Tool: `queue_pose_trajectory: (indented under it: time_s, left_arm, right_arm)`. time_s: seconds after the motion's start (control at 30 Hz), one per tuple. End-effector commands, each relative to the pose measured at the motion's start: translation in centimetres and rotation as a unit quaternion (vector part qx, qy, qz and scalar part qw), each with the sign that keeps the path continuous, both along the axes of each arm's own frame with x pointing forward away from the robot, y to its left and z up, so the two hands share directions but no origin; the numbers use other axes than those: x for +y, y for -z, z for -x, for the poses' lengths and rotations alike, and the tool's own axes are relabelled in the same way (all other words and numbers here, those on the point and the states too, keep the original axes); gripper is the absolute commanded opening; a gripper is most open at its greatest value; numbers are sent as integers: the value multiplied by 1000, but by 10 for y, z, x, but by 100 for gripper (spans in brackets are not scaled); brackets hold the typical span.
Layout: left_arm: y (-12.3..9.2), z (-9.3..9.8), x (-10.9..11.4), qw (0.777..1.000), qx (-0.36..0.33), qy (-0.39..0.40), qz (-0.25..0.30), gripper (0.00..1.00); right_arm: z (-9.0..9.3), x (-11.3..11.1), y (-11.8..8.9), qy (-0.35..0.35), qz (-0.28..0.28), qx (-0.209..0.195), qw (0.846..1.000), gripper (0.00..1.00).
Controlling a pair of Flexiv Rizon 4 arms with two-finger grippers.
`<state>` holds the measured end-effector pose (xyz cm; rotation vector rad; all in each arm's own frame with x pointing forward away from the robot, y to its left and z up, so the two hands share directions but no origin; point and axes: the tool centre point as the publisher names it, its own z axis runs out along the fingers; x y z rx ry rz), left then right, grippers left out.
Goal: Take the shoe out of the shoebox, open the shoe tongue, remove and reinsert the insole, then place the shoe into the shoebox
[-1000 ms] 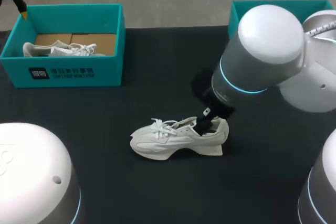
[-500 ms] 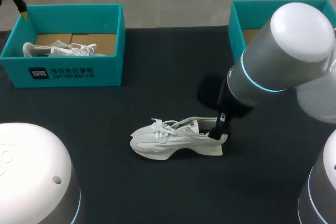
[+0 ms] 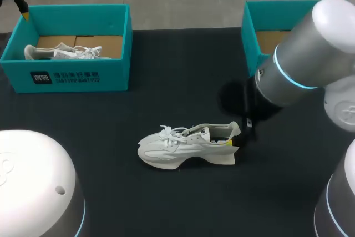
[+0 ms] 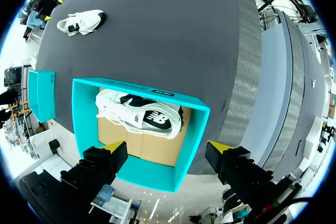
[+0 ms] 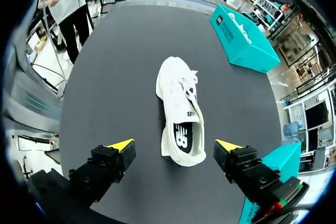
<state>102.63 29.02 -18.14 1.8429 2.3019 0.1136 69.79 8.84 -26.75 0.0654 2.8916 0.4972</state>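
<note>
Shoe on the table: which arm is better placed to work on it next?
Right, most likely. The right gripper is open right at the heel of the shoe, with the toe pointing away from it. The left gripper, also open, hangs over the far-left shoebox, well away from that shoe.

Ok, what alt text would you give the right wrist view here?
A white shoe stands upright on the dark table, heel toward the open right gripper, whose yellow-tipped fingers flank the heel without touching it. Beyond the toe sits a teal shoebox holding another white shoe.
</note>
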Motion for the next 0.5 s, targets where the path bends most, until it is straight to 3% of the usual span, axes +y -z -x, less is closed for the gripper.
queue_pose_trajectory:
  time_s: [0.03,0.5]
  left_arm:
    - [0,1,0,1000,0,0,-2,100]
    - [0,1,0,1000,0,0,-2,100]
  right_arm:
    - [-6,-11,13,-14,-97,-15,995,100]
    - [-32,-18,54,-22,-210,2,977,100]
